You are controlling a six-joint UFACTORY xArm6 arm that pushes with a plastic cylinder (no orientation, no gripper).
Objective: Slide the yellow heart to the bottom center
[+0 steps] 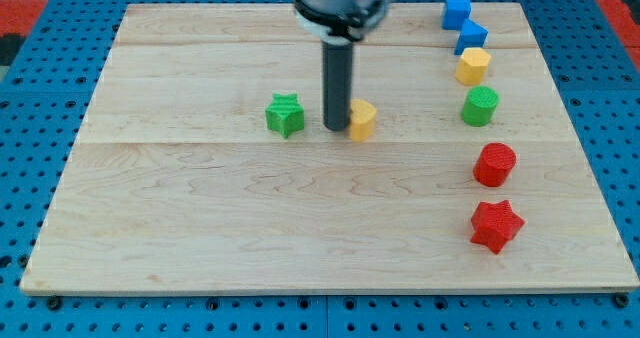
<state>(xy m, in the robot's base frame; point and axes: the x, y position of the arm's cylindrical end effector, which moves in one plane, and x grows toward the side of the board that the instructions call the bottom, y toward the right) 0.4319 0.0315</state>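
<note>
Pale wooden bench (pixel 200 228) carries the small yellow plastic heart (pixel 363 121), my tip (pixel 337 128) touching its left side, a jawless tool, poorly placed for pushing it bottomward

Single raised view, angled down over the whole board (pixel 200 228).

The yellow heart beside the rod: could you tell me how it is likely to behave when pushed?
The yellow heart looks rigid and squat, so it should slide, not tip. My tip sits at its left edge, off-centre, so it may rotate. The wooden board looks smooth, probably offering little resistance.
</note>
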